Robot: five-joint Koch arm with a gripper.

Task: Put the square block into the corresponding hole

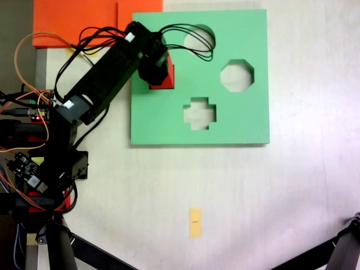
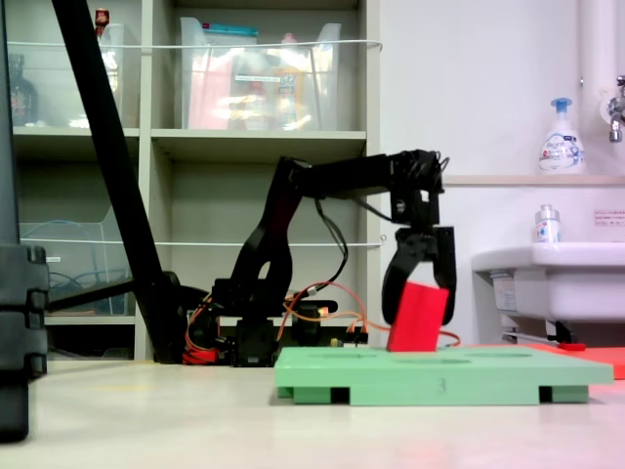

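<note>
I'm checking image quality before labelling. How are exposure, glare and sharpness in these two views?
In the fixed view from above, the white table is washed out and pale, yet the green board reads sharply. In the low side fixed view, light is even but soft; the red block in the gripper looks slightly blurred.

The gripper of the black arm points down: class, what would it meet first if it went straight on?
The gripper holds the tilted bright red square block, and right below lies the flat green foam board. The block's lower end would probably press into the board first, near its square cutout.
</note>
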